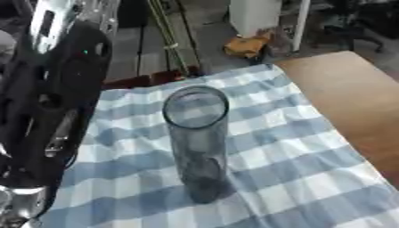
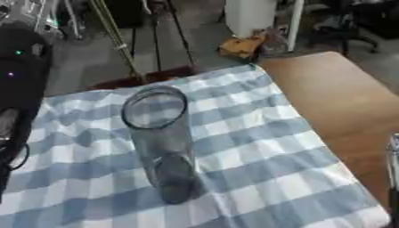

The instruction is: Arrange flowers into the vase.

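A tall clear glass vase (image 1: 196,142) stands upright and empty in the middle of a blue and white checked cloth (image 1: 296,178). Thin green poles (image 1: 173,42) slant up and away from the table's far edge, ending near a dark red patch (image 1: 136,81); whether anything holds them is hidden. My left arm (image 1: 46,111), black with silver joints, fills the left side beside the vase, apart from it; its hand does not show. A narrow dark and silver sliver (image 2: 393,178) at the right edge may be my right hand.
Bare wooden tabletop (image 1: 351,102) lies to the right of the cloth. Beyond the table are a white post (image 1: 253,15) and an orange-brown object (image 1: 246,46) on the grey floor.
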Robot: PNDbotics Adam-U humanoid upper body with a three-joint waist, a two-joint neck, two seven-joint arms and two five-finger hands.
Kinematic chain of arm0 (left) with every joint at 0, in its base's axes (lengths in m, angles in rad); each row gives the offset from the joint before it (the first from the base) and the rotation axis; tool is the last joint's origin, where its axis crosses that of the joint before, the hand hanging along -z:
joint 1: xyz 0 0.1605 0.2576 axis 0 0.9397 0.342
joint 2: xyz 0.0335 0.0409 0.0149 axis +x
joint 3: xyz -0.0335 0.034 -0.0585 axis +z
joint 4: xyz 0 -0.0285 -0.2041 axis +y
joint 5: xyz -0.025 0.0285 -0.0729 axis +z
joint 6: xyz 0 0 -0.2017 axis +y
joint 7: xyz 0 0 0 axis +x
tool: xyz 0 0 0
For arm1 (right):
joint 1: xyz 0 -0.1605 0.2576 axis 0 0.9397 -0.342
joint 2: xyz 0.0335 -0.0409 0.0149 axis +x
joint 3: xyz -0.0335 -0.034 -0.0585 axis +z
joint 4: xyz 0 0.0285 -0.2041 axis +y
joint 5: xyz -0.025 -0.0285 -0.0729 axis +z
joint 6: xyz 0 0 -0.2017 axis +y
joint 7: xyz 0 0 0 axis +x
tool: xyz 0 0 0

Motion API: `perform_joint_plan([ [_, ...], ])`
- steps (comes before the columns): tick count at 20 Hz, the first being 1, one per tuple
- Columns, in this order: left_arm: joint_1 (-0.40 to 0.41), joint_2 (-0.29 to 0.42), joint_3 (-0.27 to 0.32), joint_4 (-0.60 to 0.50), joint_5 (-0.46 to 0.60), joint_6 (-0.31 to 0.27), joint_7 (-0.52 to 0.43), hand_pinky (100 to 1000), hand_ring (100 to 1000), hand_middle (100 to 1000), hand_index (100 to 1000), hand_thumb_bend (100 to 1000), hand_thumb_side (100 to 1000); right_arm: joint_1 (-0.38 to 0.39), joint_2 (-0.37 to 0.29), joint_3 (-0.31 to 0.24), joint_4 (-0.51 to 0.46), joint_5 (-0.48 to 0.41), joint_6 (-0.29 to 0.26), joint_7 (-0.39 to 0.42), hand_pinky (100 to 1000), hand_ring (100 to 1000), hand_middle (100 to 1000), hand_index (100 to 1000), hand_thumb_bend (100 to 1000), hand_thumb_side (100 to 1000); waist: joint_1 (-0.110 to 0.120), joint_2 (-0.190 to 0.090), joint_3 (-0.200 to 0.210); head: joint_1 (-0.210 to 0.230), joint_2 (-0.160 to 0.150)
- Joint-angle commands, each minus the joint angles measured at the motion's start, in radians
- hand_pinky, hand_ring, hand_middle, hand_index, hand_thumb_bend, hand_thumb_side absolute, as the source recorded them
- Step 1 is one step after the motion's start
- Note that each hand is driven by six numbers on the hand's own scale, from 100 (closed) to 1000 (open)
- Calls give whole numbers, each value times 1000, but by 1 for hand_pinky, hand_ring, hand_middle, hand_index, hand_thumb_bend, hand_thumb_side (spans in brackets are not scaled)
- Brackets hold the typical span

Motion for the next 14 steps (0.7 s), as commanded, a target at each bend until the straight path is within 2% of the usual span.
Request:
perform_joint_plan([
  [1, -12, 3, -3, -1, -8, 6, 0, 100, 100, 100, 100, 100, 759, -15, -7, 0, -16, -9, 7, -4, 815, 803, 543, 813, 100, 722, -7, -21, 2, -7, 10],
  [14, 35, -25, -13, 3, -22, 19, 3, 100, 100, 100, 100, 100, 759, -14, 1, -1, -16, -17, 15, -16, 816, 798, 546, 813, 100, 724, -17, -36, 0, -20, 14],
])
